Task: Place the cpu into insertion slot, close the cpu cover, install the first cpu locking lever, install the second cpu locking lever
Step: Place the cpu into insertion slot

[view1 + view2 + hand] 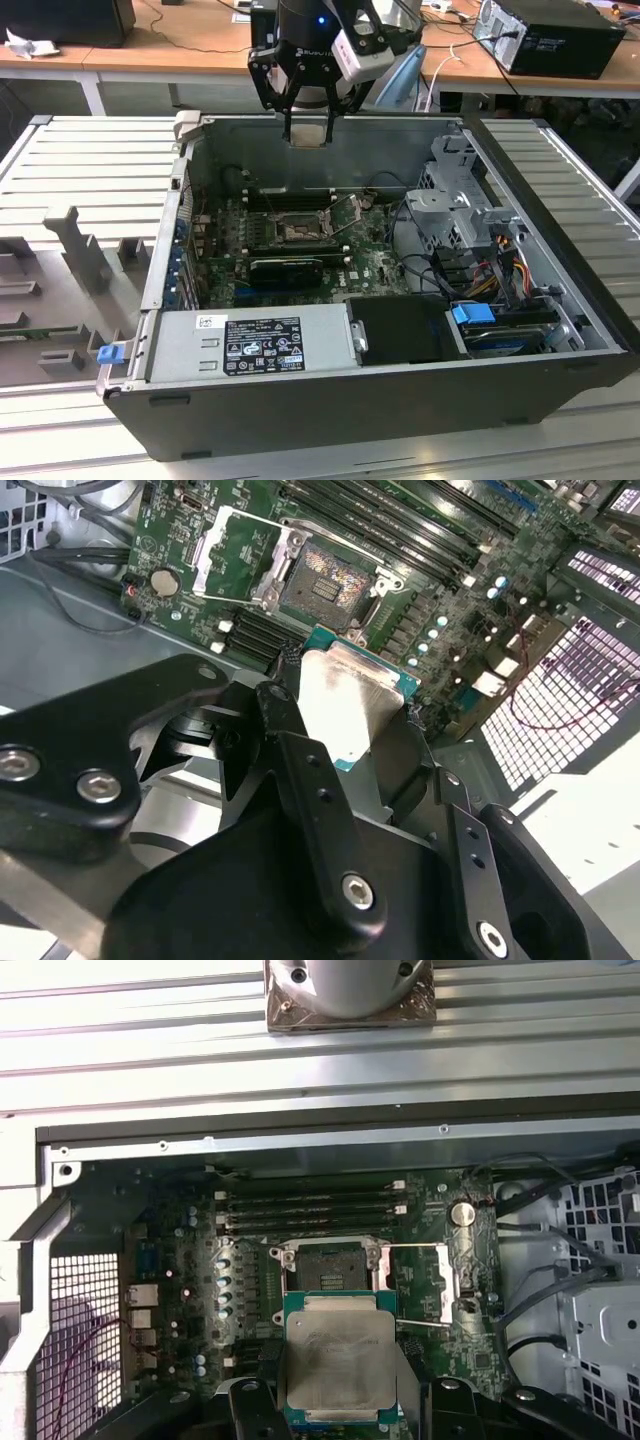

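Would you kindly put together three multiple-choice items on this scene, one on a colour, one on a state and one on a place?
1. What colour is the board around the insertion slot?
A. green
B. red
C. white

2. How does the cpu cover stand?
A. shut over the slot
B. flipped open beside the slot
C. half shut, resting on the slot's rim

3. Where is the cpu?
A. seated in the insertion slot
B. held in the gripper above the board
C. lying on the cpu cover

Answers:
1 A, green shows all round the socket.
2 B, the frame lies flat beside the bare socket.
3 B, the gripper clamps its edges in both wrist views.
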Motion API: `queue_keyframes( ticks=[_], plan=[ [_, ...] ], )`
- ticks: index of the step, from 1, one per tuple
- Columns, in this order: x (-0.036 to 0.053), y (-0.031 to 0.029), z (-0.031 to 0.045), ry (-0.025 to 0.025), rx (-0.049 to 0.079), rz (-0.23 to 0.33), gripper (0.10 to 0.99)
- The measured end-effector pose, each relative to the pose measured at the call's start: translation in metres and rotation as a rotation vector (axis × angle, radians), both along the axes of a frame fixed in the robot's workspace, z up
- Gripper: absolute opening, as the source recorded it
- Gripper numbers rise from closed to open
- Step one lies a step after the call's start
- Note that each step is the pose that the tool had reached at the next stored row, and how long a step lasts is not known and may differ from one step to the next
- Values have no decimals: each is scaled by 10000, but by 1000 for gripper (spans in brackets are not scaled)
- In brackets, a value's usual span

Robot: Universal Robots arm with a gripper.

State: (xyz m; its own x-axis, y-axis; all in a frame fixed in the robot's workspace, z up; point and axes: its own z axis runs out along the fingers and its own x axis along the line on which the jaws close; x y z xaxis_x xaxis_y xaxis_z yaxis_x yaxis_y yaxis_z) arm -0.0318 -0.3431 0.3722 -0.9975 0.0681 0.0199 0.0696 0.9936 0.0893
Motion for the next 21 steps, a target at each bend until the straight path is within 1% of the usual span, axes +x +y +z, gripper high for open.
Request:
queue_keyframes(
  ticks=[21],
  plan=[
    [0, 0, 0, 0, 0, -399, 529]
  ],
)
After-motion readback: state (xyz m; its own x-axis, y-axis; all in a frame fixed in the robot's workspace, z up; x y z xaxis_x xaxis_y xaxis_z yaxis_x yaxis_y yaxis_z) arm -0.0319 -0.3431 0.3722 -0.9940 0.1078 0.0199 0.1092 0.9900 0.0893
